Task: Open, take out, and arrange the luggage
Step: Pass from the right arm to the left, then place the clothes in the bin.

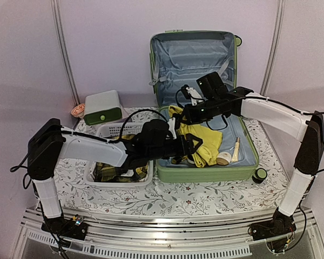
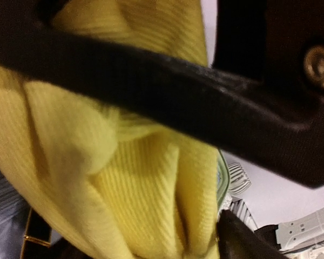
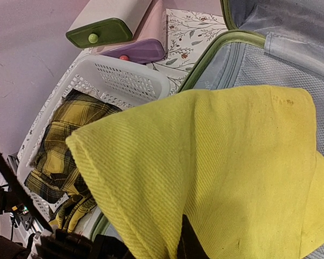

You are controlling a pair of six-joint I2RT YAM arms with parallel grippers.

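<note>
The light-green luggage (image 1: 205, 174) lies open on the table, with its lid (image 1: 194, 59) upright against the back wall and its grey-blue lining showing. A yellow ribbed cloth (image 1: 208, 141) lies across its left half. My right gripper (image 1: 175, 120) holds up the cloth's far left corner, and the cloth (image 3: 232, 162) drapes over its jaws in the right wrist view. My left gripper (image 1: 193, 145) is at the cloth's left side inside the luggage. The bunched cloth (image 2: 135, 189) fills the left wrist view and pinches in toward the jaws.
A white perforated basket (image 1: 116, 128) holding yellow plaid clothing (image 1: 116, 171) stands left of the luggage. It also shows in the right wrist view (image 3: 129, 81). A white-and-green drawer box (image 1: 102, 106) sits behind it. A round white item (image 1: 224, 157) and a cream tube (image 1: 236, 150) lie in the luggage.
</note>
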